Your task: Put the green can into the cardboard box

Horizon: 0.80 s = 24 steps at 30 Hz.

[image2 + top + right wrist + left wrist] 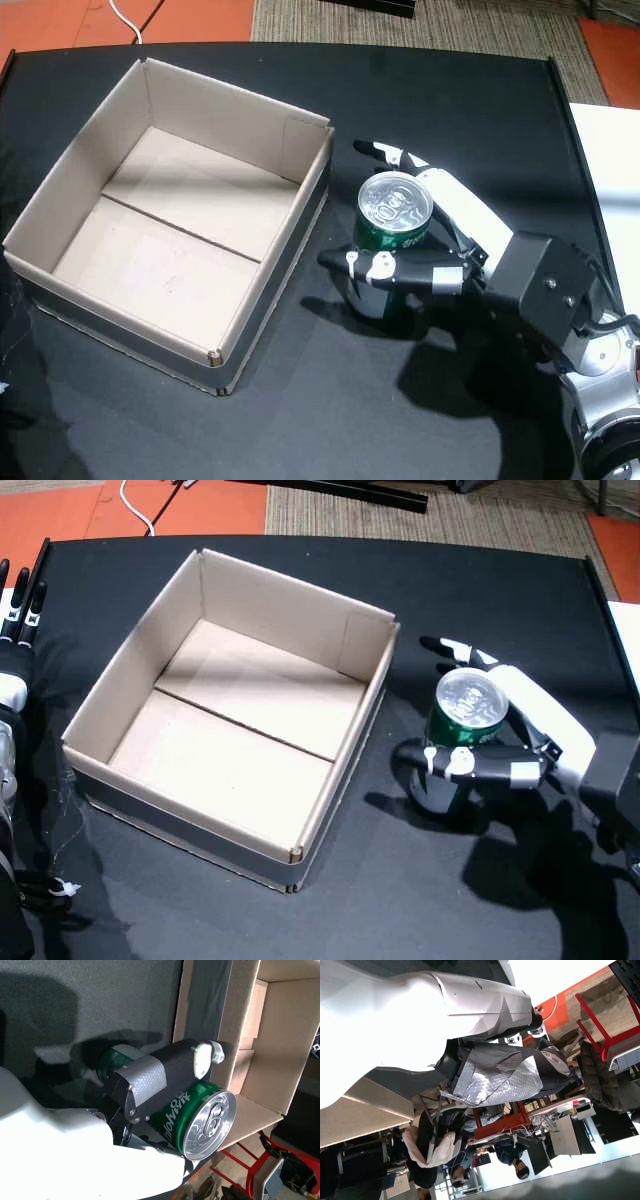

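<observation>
Green can (468, 720) between open right hand (505, 742) fingers (470, 765), not yet gripped, upright beside empty cardboard box (130, 680); gripping, lifting and placing remaining. Left hand (18, 620) idle, fingers straight.

Both head views are evenly lit from overhead and sharp throughout. The right hand (520, 735) and green can (462, 735) throw a dark, soft-edged shadow toward the near side of the black bench (480, 580). The can's lid shows mild glare in a head view (396, 202). The cardboard box (60, 190) floor is bright but not washed out. The left wrist view is overexposed: a white arm cover (395, 1015) is blown out (background detail stays legible). In the right wrist view the near white shell (55, 1155) is soft and bright.
</observation>
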{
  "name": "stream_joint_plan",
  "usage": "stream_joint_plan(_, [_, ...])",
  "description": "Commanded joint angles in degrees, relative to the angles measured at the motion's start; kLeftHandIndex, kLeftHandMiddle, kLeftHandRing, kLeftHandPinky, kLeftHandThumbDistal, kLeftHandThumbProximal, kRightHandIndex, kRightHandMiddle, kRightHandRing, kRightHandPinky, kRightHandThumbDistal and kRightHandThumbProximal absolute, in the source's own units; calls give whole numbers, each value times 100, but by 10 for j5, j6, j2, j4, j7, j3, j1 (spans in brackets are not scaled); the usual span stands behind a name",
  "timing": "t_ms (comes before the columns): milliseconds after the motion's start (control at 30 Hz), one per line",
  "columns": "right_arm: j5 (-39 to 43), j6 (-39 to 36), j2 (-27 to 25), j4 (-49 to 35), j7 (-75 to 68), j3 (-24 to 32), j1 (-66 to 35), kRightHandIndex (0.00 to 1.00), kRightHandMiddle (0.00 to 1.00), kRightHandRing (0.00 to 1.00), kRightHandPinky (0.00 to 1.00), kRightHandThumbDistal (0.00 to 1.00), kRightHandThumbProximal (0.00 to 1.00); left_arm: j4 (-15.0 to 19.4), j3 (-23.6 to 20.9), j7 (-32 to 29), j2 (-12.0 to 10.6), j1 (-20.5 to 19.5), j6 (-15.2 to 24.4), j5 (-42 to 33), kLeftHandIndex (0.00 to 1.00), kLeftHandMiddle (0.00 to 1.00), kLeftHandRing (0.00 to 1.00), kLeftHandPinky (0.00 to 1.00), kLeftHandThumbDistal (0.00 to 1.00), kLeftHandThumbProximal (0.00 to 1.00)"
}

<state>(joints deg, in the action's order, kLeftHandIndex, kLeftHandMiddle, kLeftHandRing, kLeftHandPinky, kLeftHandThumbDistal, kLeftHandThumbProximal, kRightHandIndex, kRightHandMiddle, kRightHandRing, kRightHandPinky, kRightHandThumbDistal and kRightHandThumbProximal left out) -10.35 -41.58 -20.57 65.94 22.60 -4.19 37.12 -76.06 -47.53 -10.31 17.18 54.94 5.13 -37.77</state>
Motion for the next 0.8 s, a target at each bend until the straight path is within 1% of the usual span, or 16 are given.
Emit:
stream_joint_plan(0, [-2,8,-1,7,6,-5,6,95,100,100,100,100,44,-4,-3,0,4,0,0,0,45,51,62,80,0,79])
stream_joint_plan(33, [-3,11,-1,8,6,-6,8,94,100,100,100,98,44,-4,-4,-2,4,0,0,0,44,51,63,80,0,80])
stream_joint_plan(67, [-5,13,0,9,5,-7,9,94,99,100,100,92,41,-4,-3,-3,4,0,0,1,44,51,62,81,0,81])
stream_joint_plan(100, [-5,14,1,10,2,-7,10,93,97,100,100,79,31,-4,-2,0,4,-1,1,4,41,48,60,80,0,82])
stream_joint_plan(133, [-5,16,3,10,-1,-6,10,92,96,100,100,69,24,-4,-2,2,4,0,1,5,40,47,59,79,0,83])
stream_joint_plan(200, [-4,21,7,10,-5,-5,11,89,93,97,98,51,15,-4,-4,4,4,0,-1,1,41,49,58,79,0,85])
stream_joint_plan(233, [-5,23,8,11,-7,-6,11,85,88,92,94,39,9,-4,-5,4,3,1,-1,1,43,50,59,79,0,85])
stream_joint_plan(300, [-9,31,9,10,-11,-9,14,76,75,78,85,16,1,-3,-7,1,3,1,-1,-1,46,52,61,80,0,87])
stream_joint_plan(333, [-11,35,9,9,-12,-11,15,69,67,70,78,4,0,-3,-6,-1,3,0,0,0,47,51,62,80,0,88])
stream_joint_plan(367, [-12,37,10,7,-13,-12,15,62,59,63,72,1,0,-4,-6,-2,3,-1,0,1,46,51,62,81,0,88])
stream_joint_plan(433, [-9,40,12,5,-11,-14,15,53,51,55,63,0,0,-4,-5,-3,4,-1,1,3,47,52,63,82,0,89])
stream_joint_plan(500, [-9,42,13,1,-9,-17,14,44,43,49,57,0,0,-4,-6,1,5,0,1,2,47,51,61,81,0,89])
stream_joint_plan(600, [-8,45,14,-7,-9,-18,12,35,35,43,53,0,0,-4,-5,7,5,2,2,4,46,51,60,79,0,88])
stream_joint_plan(667, [-3,46,15,-12,-5,-16,9,33,32,40,52,0,0,-4,-3,11,6,3,1,5,42,48,58,78,0,89])
stream_joint_plan(733, [2,44,16,-16,2,-13,6,31,30,38,51,0,0,-4,-3,6,7,2,0,5,42,49,58,80,0,92])
stream_joint_plan(767, [2,44,16,-18,4,-13,5,29,29,38,51,0,0,-3,-3,3,8,1,-1,4,44,49,58,81,0,95])
